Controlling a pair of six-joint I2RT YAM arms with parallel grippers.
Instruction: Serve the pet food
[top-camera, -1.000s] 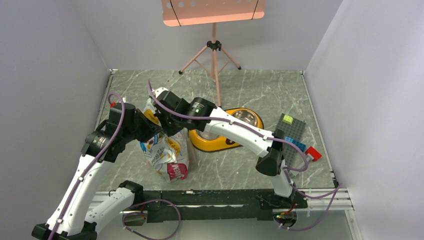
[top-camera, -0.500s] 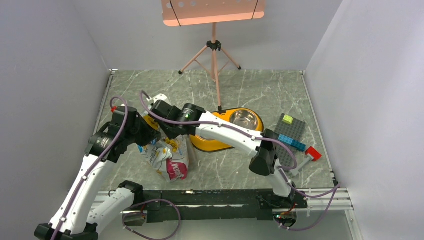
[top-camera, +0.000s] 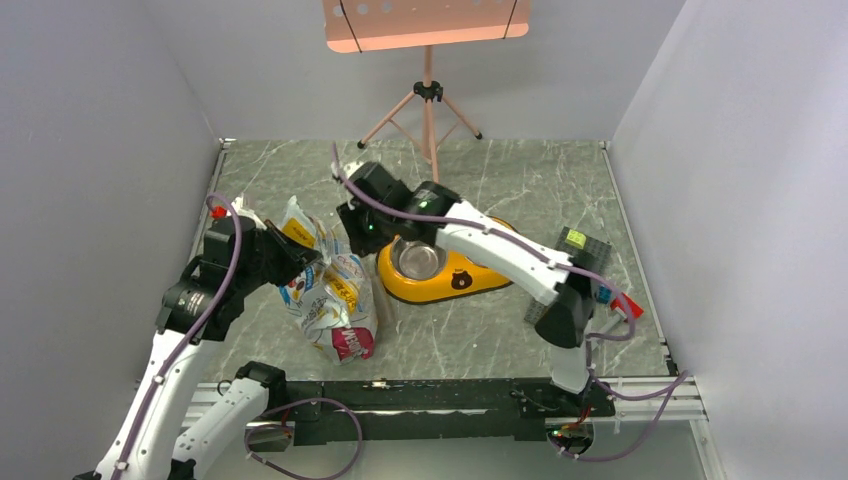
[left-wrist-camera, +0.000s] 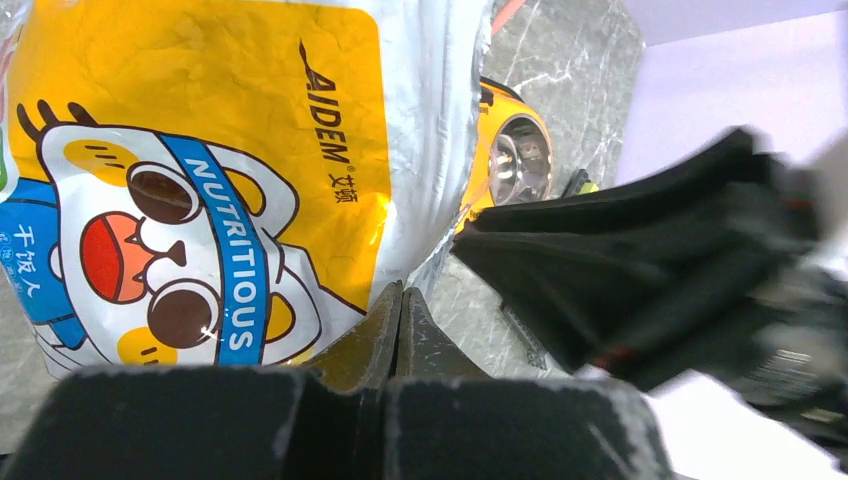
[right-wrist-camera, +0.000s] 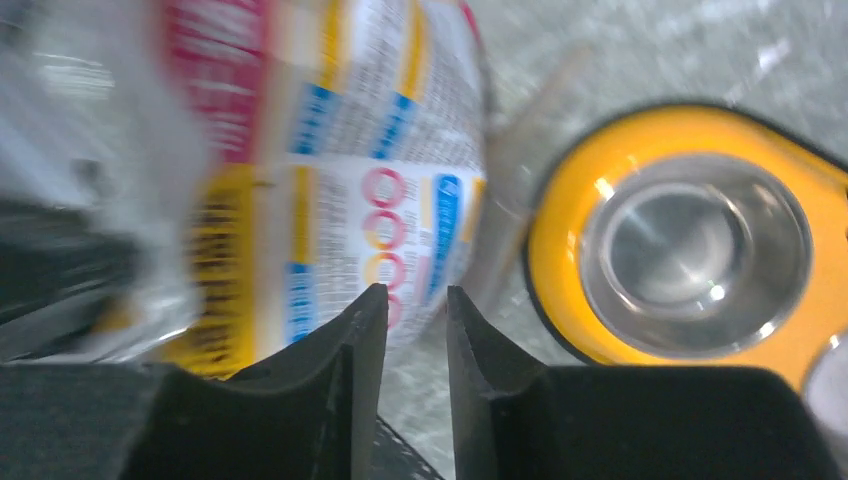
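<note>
Left pincer (left-wrist-camera: 400, 300): my two fingers are pressed flat together with no gap, nipped onto the upper edge of the crinkly white-and-yellow pet food bag (left-wrist-camera: 200, 150). The cartoon animal print takes up the left part of my wrist view.
Left pincer from above (top-camera: 295, 262): it sits against the left side of the bag, and my arm reaches in from the near left corner.
Right pincer (right-wrist-camera: 415, 300): my fingers stand a narrow slit apart and nothing is between them. They hang above the table, and the bag's printed back (right-wrist-camera: 350, 150) is blurred just beyond their tips.
Right pincer from above (top-camera: 352, 225): it is over the far right corner of the bag, apart from it as far as I can tell.
Pet food: I can see only the bag (top-camera: 335, 295), not the kibble itself. The bag is crumpled on the table between my two pincers, with its red-magenta band at the near end.
Yellow double-bowl feeder (top-camera: 470, 280): it sits just right of the bag. The round steel bowl (top-camera: 418, 260) on the bag's side is bare metal inside (right-wrist-camera: 695, 245).
Grey marble-look table (top-camera: 450, 340): it carries the bag and the feeder.
Grey studded baseplate with coloured blocks (top-camera: 585, 250): it lies near the right edge, well apart from the bag.
Pink music stand on a tripod (top-camera: 428, 20): it stands at the far side.
</note>
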